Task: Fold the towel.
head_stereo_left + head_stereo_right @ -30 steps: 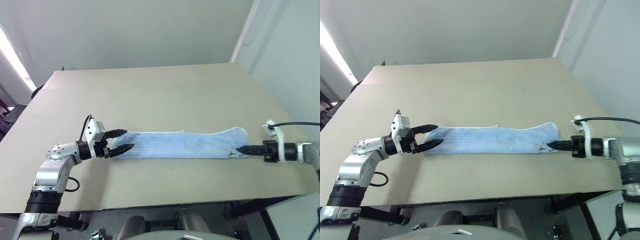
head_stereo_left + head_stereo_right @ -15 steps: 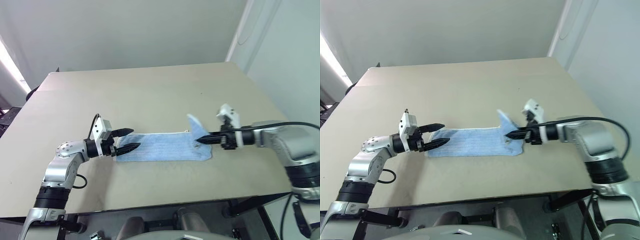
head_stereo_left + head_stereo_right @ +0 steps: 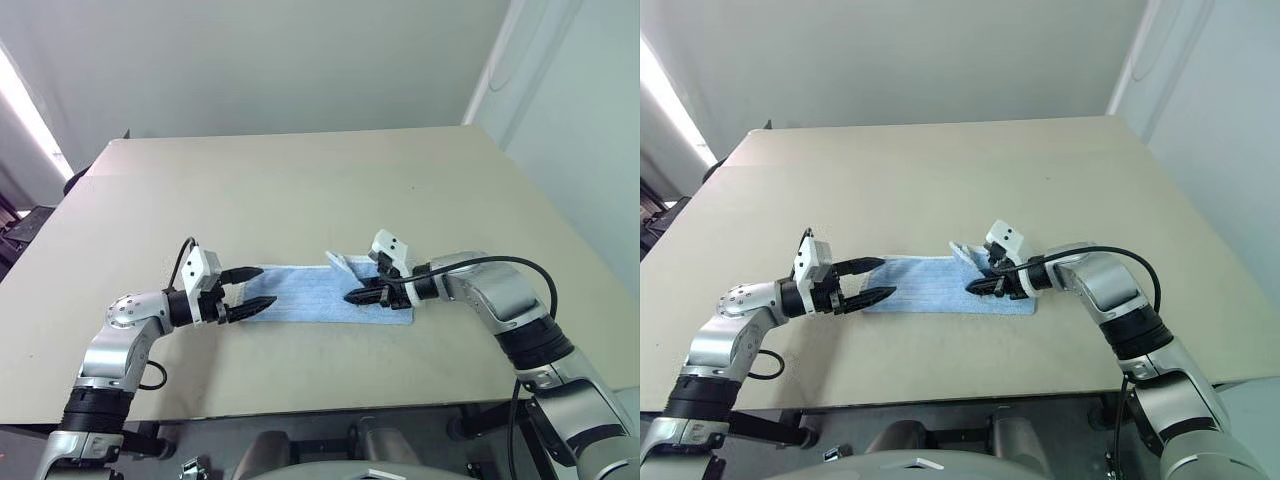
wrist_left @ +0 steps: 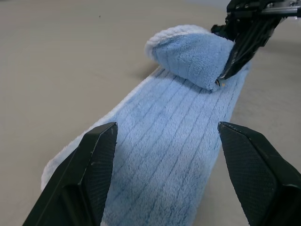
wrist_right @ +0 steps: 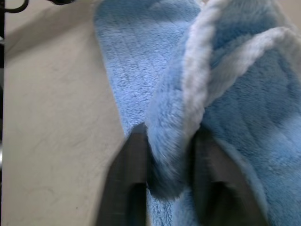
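Two pincers meet over one light blue ribbed towel (image 3: pixel 315 297) that lies as a narrow strip on the beige counter (image 3: pixel 300 190), a little toward six o'clock from the counter's middle, its long axis running from nine to three o'clock. The left pincer (image 3: pixel 252 289) sits at the strip's nine o'clock end with its two black fingers (image 4: pixel 89 179) spread wide apart, one on each side of the cloth's width, hovering just above the ribbed surface and gripping nothing. The right pincer (image 3: pixel 358 294) reaches in from three o'clock and points toward nine o'clock. In the right wrist view its fingers (image 5: pixel 134 165) stand on either side of a thick fold of the towel with white stitched edging (image 5: pixel 200 80), the cloth still lying between them; the frames do not make clear whether they press it or have just eased off it. That end of the towel is doubled back over the flat part, forming a raised, rounded lump (image 4: pixel 190 54) near the strip's three o'clock end, with a small pointed corner (image 3: pixel 335 262) sticking up toward twelve o'clock. A black cable (image 3: pixel 500 265) loops along the right forearm, and another runs from the left wrist (image 3: pixel 183 255). Pale walls (image 3: pixel 300 60) rise beyond the counter's far edge at twelve o'clock.
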`<act>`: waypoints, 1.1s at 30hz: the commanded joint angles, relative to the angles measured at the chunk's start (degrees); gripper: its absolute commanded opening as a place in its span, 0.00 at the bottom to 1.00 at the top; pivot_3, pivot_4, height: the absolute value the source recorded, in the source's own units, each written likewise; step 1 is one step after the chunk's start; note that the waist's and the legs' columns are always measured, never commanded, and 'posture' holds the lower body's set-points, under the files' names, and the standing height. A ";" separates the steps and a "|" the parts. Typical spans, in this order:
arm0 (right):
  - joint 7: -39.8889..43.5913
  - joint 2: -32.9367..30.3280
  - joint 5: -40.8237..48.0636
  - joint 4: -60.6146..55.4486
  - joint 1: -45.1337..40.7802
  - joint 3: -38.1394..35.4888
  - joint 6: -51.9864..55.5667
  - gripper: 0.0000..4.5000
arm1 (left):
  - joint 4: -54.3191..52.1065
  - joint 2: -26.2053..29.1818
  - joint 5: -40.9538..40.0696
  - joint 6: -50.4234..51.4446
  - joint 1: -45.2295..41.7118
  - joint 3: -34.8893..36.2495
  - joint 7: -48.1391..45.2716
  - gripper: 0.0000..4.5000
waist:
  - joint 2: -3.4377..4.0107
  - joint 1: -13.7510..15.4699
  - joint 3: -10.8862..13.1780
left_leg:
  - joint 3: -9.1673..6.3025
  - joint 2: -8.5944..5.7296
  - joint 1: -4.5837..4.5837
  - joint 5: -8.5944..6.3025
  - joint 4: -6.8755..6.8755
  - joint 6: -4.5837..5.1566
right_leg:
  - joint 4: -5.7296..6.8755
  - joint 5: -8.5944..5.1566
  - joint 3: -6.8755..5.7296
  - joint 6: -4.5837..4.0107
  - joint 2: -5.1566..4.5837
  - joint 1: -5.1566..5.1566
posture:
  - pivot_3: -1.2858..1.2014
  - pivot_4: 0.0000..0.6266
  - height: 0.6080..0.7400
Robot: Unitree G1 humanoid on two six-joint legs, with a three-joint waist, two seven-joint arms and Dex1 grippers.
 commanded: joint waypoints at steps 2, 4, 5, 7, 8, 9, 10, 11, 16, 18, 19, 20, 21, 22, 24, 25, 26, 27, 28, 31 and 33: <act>5.69 -2.35 3.45 -6.28 0.89 -2.44 -3.14 0.65 | -2.29 0.83 -0.53 -1.16 -0.25 2.07 0.51 0.80 | 0.00 0.01 0.00 | 0.00 0.01 0.00 0.00 0.00 0.00 | 0.01 0.00 0.00 0.00 0.01 0.00 | 0.52 0.00 1.00; 8.08 -2.67 7.13 -8.23 1.06 -5.02 -2.53 0.83 | -1.83 0.84 -0.66 -1.31 -0.59 2.40 0.64 0.80 | 0.00 0.01 0.00 | -0.01 0.01 0.00 0.00 0.00 0.00 | 0.00 -0.01 -0.01 0.01 0.02 0.00 | 0.52 0.00 1.00; 8.01 -2.08 8.48 -7.51 0.41 -6.30 -1.42 0.89 | -1.49 0.84 -0.64 -1.43 -0.78 2.52 0.65 0.80 | 0.00 0.00 0.00 | -0.01 0.01 0.00 0.00 0.00 0.00 | 0.00 -0.01 -0.01 0.02 0.02 0.00 | 0.52 0.00 1.00; 6.73 -0.07 10.33 -4.01 -1.46 -8.90 -0.16 0.97 | -0.83 0.85 -0.28 -1.75 -1.13 2.59 0.72 0.80 | -0.01 -0.22 0.00 | 0.01 0.02 0.07 0.00 0.01 0.00 | 0.01 0.00 0.00 0.00 0.02 0.07 | 0.52 0.00 1.00; 5.71 1.05 10.86 -2.01 -2.48 -9.93 0.36 0.97 | -0.64 0.75 -0.37 -1.76 -1.25 2.71 0.74 0.80 | -0.01 -0.30 0.00 | 0.03 0.02 0.10 0.00 0.01 0.00 | 0.01 0.02 0.01 -0.02 0.02 0.08 | 0.52 0.00 1.00; 4.50 2.19 10.95 -0.23 -3.33 -10.76 0.40 0.97 | -0.61 0.65 -0.62 -1.64 -1.34 2.85 0.72 0.80 | -0.01 -0.28 -0.01 | 0.04 0.03 0.14 0.00 0.01 0.00 | 0.02 0.04 0.02 -0.06 0.03 0.11 | 0.52 0.00 1.00; 2.03 4.10 10.43 2.11 -4.31 -11.77 -0.27 0.97 | -0.51 0.60 -0.79 -1.59 -1.46 2.98 0.72 0.80 | -0.02 -0.25 -0.01 | 0.03 0.04 0.17 0.01 0.02 0.00 | 0.02 0.05 0.01 -0.08 0.05 0.13 | 0.52 0.00 1.00; -0.09 5.82 9.99 4.47 -5.29 -12.38 -0.21 0.97 | -0.33 0.59 -0.82 -1.63 -1.57 3.08 0.68 0.80 | -0.02 -0.23 -0.01 | 0.03 0.06 0.19 0.00 0.02 0.00 | 0.04 0.06 0.01 -0.09 0.08 0.14 | 0.52 0.00 1.00; -4.86 9.69 1.15 10.92 -4.76 -7.15 -8.33 0.97 | -0.83 1.04 -0.84 -1.34 -1.38 3.56 0.92 0.80 | 0.00 -0.15 -0.02 | 0.01 0.12 0.17 0.01 0.00 0.00 | 0.09 0.10 0.00 -0.18 0.14 0.09 | 0.52 0.00 1.00; -5.25 9.85 -3.35 12.25 -3.03 -3.47 -13.23 0.97 | -0.89 1.70 -0.88 -1.21 -1.16 4.39 1.25 0.80 | 0.00 -0.08 -0.02 | 0.00 0.10 0.08 0.01 0.00 0.00 | 0.08 0.21 0.00 -0.36 0.11 0.03 | 0.52 0.00 1.00; -5.45 10.19 -5.02 13.07 -2.14 -2.17 -15.71 0.97 | -0.88 2.06 -0.93 -1.25 -0.93 4.81 1.21 0.80 | -0.01 -0.10 -0.02 | 0.01 0.08 0.04 0.00 0.00 0.00 | 0.06 0.22 0.00 -0.36 0.07 0.00 | 0.52 0.00 1.00; -5.94 10.52 -7.08 14.31 -1.28 -0.61 -18.20 0.97 | -1.02 2.48 -1.01 -1.30 -0.57 5.22 1.16 0.80 | -0.01 -0.12 -0.02 | 0.01 0.07 0.02 0.00 0.00 0.00 | 0.04 0.22 0.01 -0.36 0.06 0.00 | 0.52 0.00 1.00; -6.20 10.82 -8.37 15.28 -0.84 0.24 -19.81 0.97 | -1.08 2.77 -1.10 -1.33 -0.35 5.46 1.08 0.80 | -0.01 -0.13 -0.02 | 0.02 0.06 0.01 0.00 0.00 0.00 | 0.02 0.22 0.01 -0.35 0.04 -0.01 | 0.52 0.00 1.00; -6.69 11.26 -9.76 16.14 -0.24 1.02 -21.77 0.97 | -1.22 3.03 -1.14 -1.29 -0.06 5.80 1.20 0.80 | -0.01 -0.20 -0.02 | 0.03 0.04 0.01 0.00 0.00 0.00 | 0.02 0.22 0.02 -0.35 0.02 -0.01 | 0.52 0.00 1.00; -6.92 11.58 -12.63 16.53 1.22 2.99 -26.01 0.97 | -1.57 3.39 -1.44 -1.03 0.39 6.59 1.41 0.80 | 0.01 -0.27 -0.03 | 0.05 0.04 0.03 0.00 0.00 0.00 | 0.04 0.22 0.03 -0.35 0.02 -0.01 | 0.52 0.00 1.00; -7.02 11.76 -13.64 16.60 1.77 3.52 -27.60 0.97 | -1.67 3.49 -1.54 -0.91 0.53 6.95 1.53 0.80 | -0.02 -0.28 -0.04 | 0.06 0.04 0.06 0.00 0.00 0.00 | 0.05 0.22 0.04 -0.35 0.03 0.00 | 0.52 0.00 1.00; -6.42 11.92 -13.70 16.28 2.08 3.61 -28.07 0.97 | -1.77 3.61 -1.67 -0.78 0.65 7.27 1.54 0.80 | -0.05 -0.27 -0.06 | 0.05 0.05 0.10 0.00 0.00 0.00 | 0.05 0.22 0.03 -0.34 0.05 0.04 | 0.52 0.00 1.00; -5.92 12.15 -13.55 16.17 2.14 3.38 -28.25 0.97 | -1.80 3.71 -1.80 -0.71 0.70 7.55 1.55 0.80 | -0.04 -0.31 -0.06 | 0.04 0.07 0.15 0.00 0.00 0.00 | 0.06 0.20 0.03 -0.32 0.09 0.08 | 0.52 0.00 1.00; -5.48 12.36 -13.42 16.20 2.09 3.14 -28.25 0.97 | -1.76 3.77 -1.86 -0.66 0.68 7.72 1.50 0.80 | -0.04 -0.35 -0.06 | 0.03 0.08 0.17 0.01 0.00 -0.01 | 0.08 0.11 0.03 -0.17 0.11 0.09 | 0.52 0.00 1.00; -5.68 14.64 -9.33 18.68 -0.45 -1.60 -23.59 0.97 | -1.17 4.31 -2.10 0.30 0.60 8.63 2.11 0.80 | -0.05 -0.46 -0.06 | 0.02 0.12 0.22 0.01 0.01 -0.01 | 0.13 0.12 0.03 -0.20 0.16 0.09 | 0.52 0.00 1.00; -4.39 15.05 -6.38 19.05 -1.84 -4.82 -21.78 0.97 | -1.34 5.39 -2.73 3.27 1.11 9.20 3.01 0.80 | -0.03 -0.44 -0.05 | 0.02 0.14 0.23 0.02 0.01 -0.02 | 0.15 0.15 0.03 -0.26 0.17 0.09 | 0.52 0.00 1.00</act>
